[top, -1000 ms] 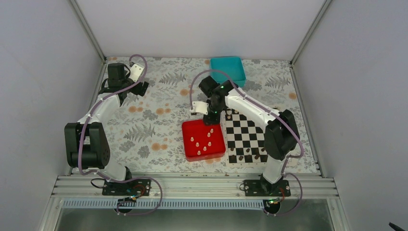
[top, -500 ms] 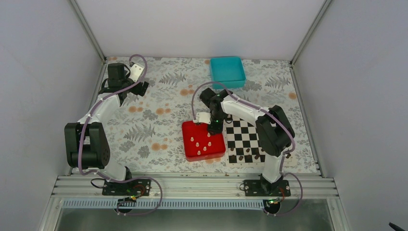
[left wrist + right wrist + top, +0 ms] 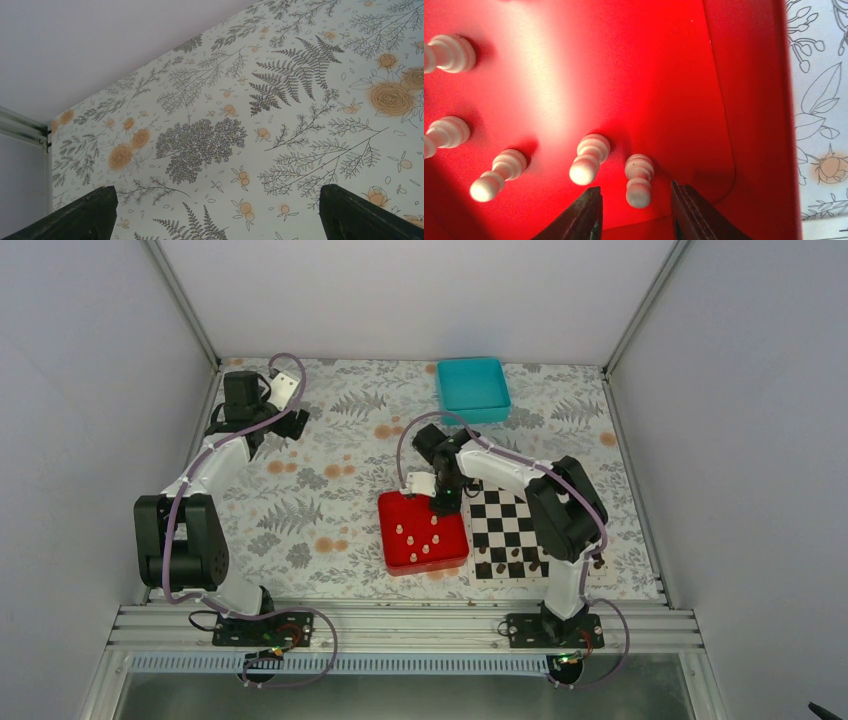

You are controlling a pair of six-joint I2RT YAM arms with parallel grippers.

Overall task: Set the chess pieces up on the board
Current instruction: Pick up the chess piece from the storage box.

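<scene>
Right gripper (image 3: 635,197): jaws partly open, empty, straddling one cream pawn (image 3: 639,179) that stands upright near the red tray (image 3: 749,90) corner. Other chess pieces (image 3: 589,160) beside it. Board (image 3: 515,535) just beside tray, rightward. Left gripper (image 3: 215,210) wide open, far off.

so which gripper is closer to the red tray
Right. The right gripper is down in the red tray, far right corner, jaws either side of a pale pawn. The left gripper hangs over floral cloth at the far left.
</scene>
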